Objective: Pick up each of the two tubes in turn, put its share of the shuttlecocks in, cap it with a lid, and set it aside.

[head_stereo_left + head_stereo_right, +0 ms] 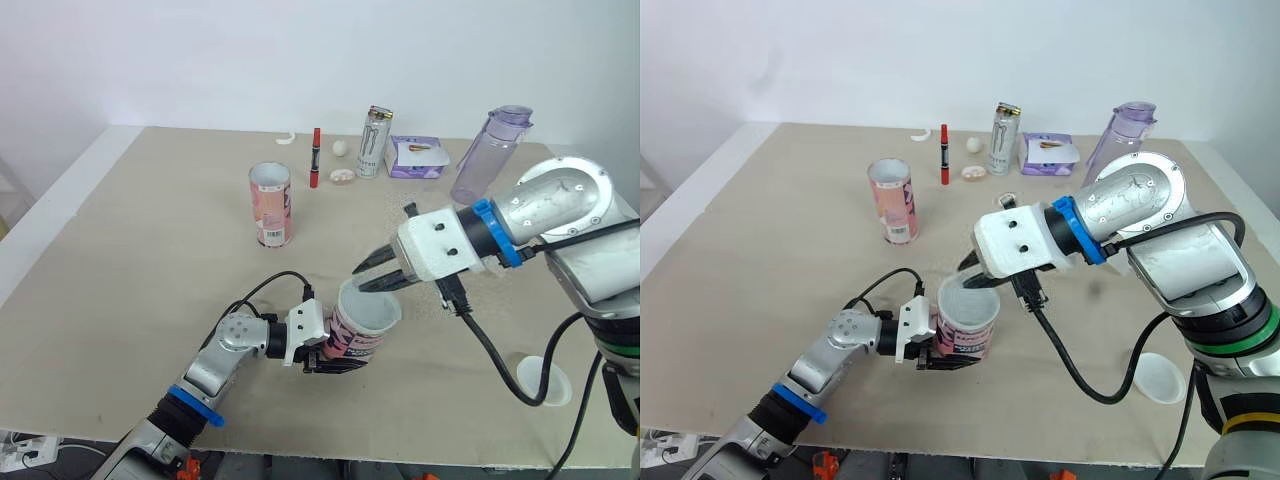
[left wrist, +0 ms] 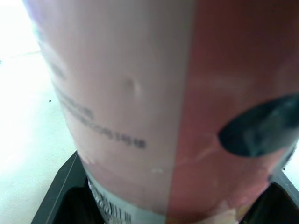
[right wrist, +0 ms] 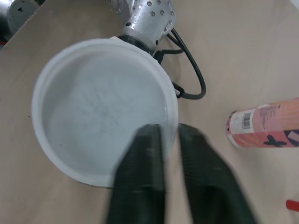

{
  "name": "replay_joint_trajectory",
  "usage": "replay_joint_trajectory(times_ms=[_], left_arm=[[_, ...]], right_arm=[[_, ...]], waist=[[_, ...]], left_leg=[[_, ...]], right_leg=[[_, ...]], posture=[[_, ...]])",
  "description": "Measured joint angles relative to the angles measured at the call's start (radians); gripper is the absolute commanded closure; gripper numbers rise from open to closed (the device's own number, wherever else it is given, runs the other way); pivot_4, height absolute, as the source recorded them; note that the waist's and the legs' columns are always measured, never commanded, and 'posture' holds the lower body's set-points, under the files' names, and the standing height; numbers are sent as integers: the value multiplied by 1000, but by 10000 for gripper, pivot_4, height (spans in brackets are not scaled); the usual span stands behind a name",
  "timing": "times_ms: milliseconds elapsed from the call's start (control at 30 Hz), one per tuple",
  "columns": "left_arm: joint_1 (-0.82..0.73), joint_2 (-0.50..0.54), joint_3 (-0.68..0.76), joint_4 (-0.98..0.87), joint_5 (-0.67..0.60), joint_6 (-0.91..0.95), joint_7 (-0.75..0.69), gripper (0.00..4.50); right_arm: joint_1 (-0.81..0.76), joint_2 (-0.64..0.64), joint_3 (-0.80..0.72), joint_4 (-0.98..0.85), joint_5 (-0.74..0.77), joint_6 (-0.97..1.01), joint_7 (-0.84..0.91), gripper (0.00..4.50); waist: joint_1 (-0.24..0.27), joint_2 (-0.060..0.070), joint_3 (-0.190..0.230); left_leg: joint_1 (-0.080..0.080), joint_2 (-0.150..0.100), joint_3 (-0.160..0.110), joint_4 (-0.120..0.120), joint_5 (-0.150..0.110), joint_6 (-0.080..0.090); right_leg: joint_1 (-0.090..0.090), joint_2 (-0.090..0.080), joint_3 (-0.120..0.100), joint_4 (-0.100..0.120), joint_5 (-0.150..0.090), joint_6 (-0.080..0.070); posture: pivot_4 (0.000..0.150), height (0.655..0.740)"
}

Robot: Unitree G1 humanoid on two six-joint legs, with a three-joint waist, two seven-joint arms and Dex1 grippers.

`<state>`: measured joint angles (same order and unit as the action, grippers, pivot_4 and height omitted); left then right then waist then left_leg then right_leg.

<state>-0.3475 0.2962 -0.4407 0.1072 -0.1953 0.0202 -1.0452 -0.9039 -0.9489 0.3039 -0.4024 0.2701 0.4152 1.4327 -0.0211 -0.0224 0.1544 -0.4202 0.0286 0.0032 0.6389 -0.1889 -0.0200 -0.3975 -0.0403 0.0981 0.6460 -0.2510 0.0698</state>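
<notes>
Pink tube (image 1: 352, 338) near front of table (image 1: 140, 260), leaning a little, clamped at its base by left gripper (image 1: 333, 362). Small print on the tube in left wrist view, unreadable. White lid (image 3: 98, 121) sits over its mouth; right gripper (image 3: 170, 131) hovers just above the lid's rim, fingers slightly apart. Second tube (image 1: 270, 205) stands upright mid-table, well apart, with a barcode and dark butterfly marks. Spare lid (image 1: 545, 381) lies front right. At the back are a white can (image 1: 374, 142) with a dark claw-like logo and a purple bottle (image 1: 487, 155).
</notes>
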Motion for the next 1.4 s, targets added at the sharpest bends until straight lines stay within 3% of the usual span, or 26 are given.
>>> replay_joint_trajectory(times_ms=[33,300,500,633,667,767,1400], left_arm=[[0,0,0,0,0,0,0,17018],[1,0,3,-4,-2,6,0,17018],[4,0,4,-9,-2,10,0,17018],[4,1,5,-9,-2,11,0,17018],[4,1,5,-9,-2,11,0,17018],[4,1,5,-10,-2,12,0,17018],[16,2,10,-21,-2,18,4,17018]], right_arm=[[0,1,-1,2,0,-1,-1,21282],[-25,28,-43,37,41,48,-29,21282],[-68,32,-204,32,225,259,-83,21282],[-16,29,-230,-33,311,346,-102,30692],[-10,29,-230,-39,316,351,-104,36014],[64,18,-230,-99,350,384,-120,44445],[144,-23,-93,-141,268,332,-125,44445]], waist=[[0,0,0],[0,-1,0],[0,-3,0],[0,-3,0],[0,-3,0],[0,-4,0],[0,-6,-1]], left_leg=[[0,0,0,0,0,0],[-1,0,1,-1,0,0],[-2,0,1,-2,0,1],[-2,0,1,-2,0,1],[-2,0,1,-2,0,1],[-2,0,1,-2,0,1],[-3,1,1,-3,0,0]], right_leg=[[0,0,0,0,0,0],[-3,-2,0,0,0,-1],[-3,-2,-2,0,1,-1],[-4,-2,-2,0,1,-1],[-4,-2,-2,0,1,-1],[-4,-3,-2,0,1,-1],[-7,-6,-5,-1,1,-1]], posture=[[1500,7400],[1500,7400],[1500,7400],[1500,7400],[1500,7400],[1500,7400],[1500,7400]])
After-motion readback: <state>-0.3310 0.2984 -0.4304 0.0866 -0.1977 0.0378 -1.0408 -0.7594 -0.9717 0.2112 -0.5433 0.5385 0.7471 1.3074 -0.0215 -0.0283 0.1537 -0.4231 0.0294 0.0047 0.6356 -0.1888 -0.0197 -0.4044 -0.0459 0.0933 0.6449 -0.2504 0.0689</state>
